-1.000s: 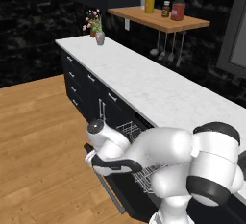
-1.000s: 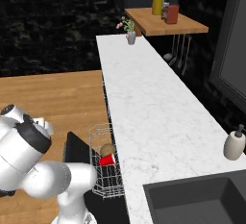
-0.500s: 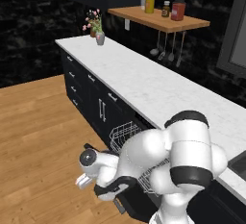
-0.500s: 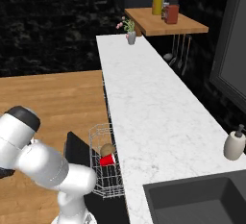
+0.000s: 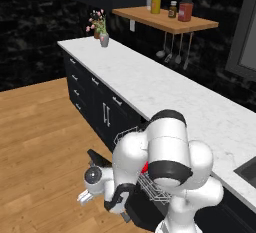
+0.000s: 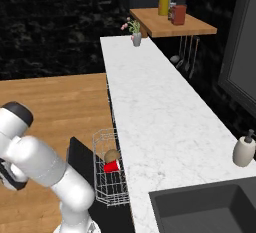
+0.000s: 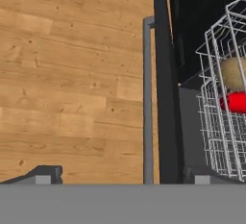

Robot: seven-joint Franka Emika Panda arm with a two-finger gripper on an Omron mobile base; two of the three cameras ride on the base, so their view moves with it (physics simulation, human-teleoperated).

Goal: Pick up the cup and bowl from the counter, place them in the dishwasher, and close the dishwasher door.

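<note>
Saw tool (image 7: 122,179) spread wide, nothing betw. the tips, low down over the wood floor (image 7: 72,74) just outside the dishwasher door (image 7: 166,98). Found door dropped open, seen edge-on in hand view, w/ its silver bar handle (image 7: 148,98) running top to bottom of that view, i.e. across the gap of the tips. Put the handle straight ahead of the tool, near but apart, no contact visible.

Spotted cup (image 6: 112,166) lying on its side in the white wire rack (image 6: 107,189), bowl (image 6: 111,155) touching it on the far side; in hand view had the same pair, cup (image 7: 235,102) and bowl (image 7: 233,72), off to the right beyond the door. Judged both items stowed, so only door-closing left. Noted rack standing out past the worktop (image 6: 150,107) edge over the open door; couldn't tell if fully seated in the dishwasher, so reckoned possible snag when door swings up.

Judged next move: get under or against the door's outer edge by the handle and lift/push twd the cabinets; long axis of handle runs parallel to the worktop front, so a push anywhere near mid-bar should do.

Surroundings: white marble worktop over dark cabinets, dark sink (image 6: 200,207) at near end w/ beige soap dispenser (image 6: 244,151) beside it, small vase w/ flowers (image 6: 136,36) at far end, wooden wall shelf (image 6: 170,24) w/ jars above, black walls.
</note>
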